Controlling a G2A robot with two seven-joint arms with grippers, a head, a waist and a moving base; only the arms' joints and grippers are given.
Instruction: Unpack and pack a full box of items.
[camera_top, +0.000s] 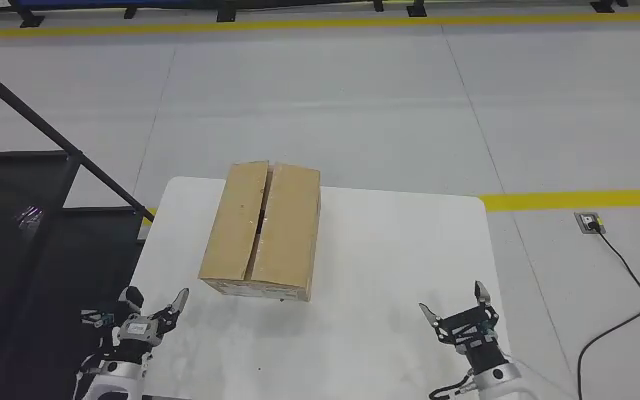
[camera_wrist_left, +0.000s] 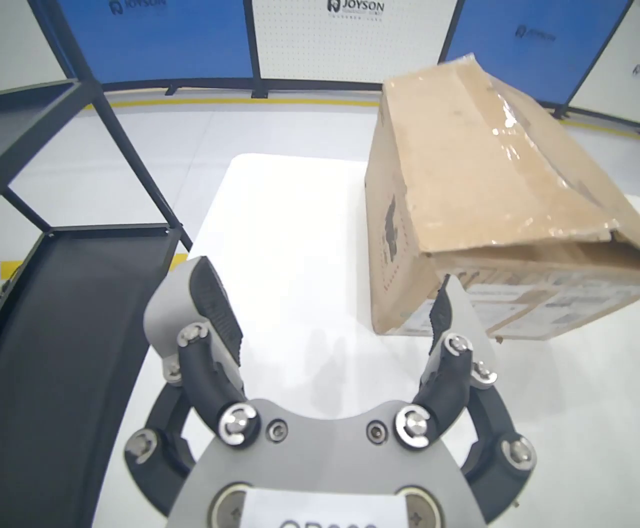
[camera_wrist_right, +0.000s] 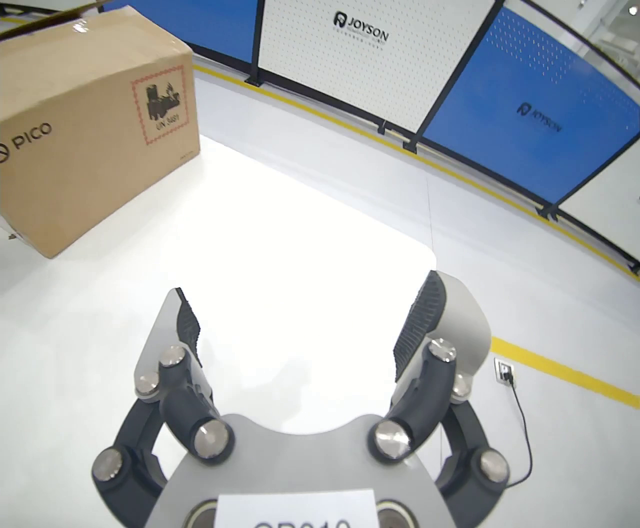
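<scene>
Found the box (camera_top: 262, 230) resting on the worktop (camera_top: 400, 290), with its top flaps (camera_top: 288, 215) folded down and meeting along a middle seam that left a narrow dark gap. Noted crinkled clear tape (camera_wrist_left: 505, 115) on one flap, and that flap's near end lifted a little off the box's end wall. Could not make out any contents through the gap.

Placed the left jaws just off the box's near left corner, spread apart, holding nothing and clear of the cardboard. Placed the right jaws well apart from the box, off its near right side, likewise spread and empty.

Judged the task to be at its very start. Flaps not yet opened and nothing lifted out, so all of the unpacking, the repacking and the closing of the box remained to be done.
</scene>
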